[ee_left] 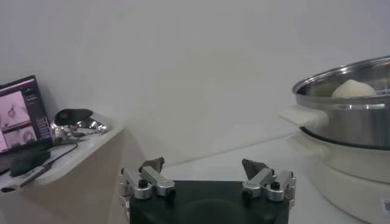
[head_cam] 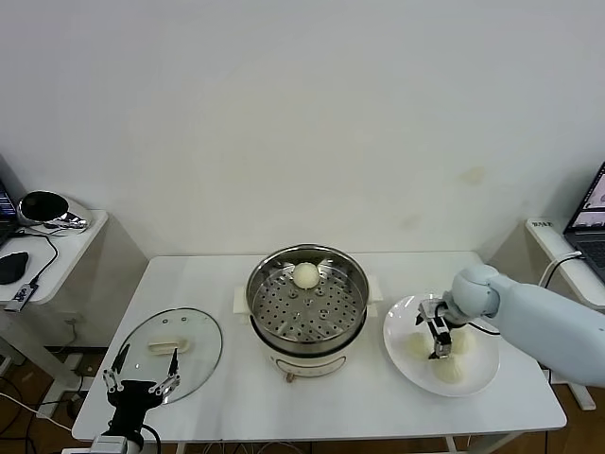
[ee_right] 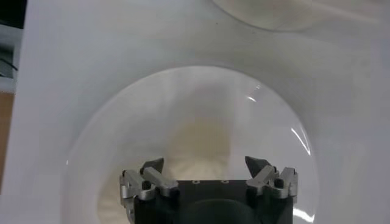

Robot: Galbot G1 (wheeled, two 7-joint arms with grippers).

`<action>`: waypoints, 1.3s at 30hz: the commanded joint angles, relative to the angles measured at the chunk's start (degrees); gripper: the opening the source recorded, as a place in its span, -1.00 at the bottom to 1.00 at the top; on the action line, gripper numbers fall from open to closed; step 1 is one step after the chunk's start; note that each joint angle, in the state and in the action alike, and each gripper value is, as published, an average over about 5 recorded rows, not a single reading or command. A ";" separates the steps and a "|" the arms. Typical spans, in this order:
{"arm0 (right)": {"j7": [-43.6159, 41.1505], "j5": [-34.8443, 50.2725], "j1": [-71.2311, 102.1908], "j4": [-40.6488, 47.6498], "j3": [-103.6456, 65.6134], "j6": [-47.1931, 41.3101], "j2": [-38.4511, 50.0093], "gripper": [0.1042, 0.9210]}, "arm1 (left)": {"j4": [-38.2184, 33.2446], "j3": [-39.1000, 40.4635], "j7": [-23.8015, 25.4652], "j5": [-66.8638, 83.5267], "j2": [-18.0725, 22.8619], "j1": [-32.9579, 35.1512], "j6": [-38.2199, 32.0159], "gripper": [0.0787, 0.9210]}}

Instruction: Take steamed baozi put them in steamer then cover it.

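right hand (head_cam: 440,340) spread over plate (head_cam: 482,378) – baozi (head_cam: 447,370) beneath | left hand (head_cam: 142,371) spread – near cover (head_cam: 170,345)

The steamer (head_cam: 307,307) is set open at the middle, shiny steel on a white base. One cream-white baozi (head_cam: 305,275) is seen on its perforated tray; three more (head_cam: 448,371) are gathered right of the steamer. The glass cover (head_cam: 170,344) is laid flat to the steamer's left.
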State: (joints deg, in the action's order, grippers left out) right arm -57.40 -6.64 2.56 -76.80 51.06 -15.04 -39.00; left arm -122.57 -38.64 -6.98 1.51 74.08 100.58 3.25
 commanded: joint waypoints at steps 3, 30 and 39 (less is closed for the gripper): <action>0.10 -1.02 2.36 2.30 -1.89 -0.12 -2.49 0.65 | -0.05 -0.13 0.03 -0.04 -0.01 0.07 -0.05 0.77; -4.52 23.30 -40.81 -14.82 17.81 -7.34 8.78 0.22 | 0.25 -0.14 0.36 0.64 -2.41 -0.67 0.02 0.77; 2.70 37.07 -47.64 -12.43 24.10 -15.07 -9.75 0.24 | 1.42 0.42 0.49 0.73 -2.68 -1.77 0.03 0.77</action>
State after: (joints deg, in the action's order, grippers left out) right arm -59.16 16.62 -32.39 -88.19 67.01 -24.22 -37.37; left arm -121.99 -38.26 -6.50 2.23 71.65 99.10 3.30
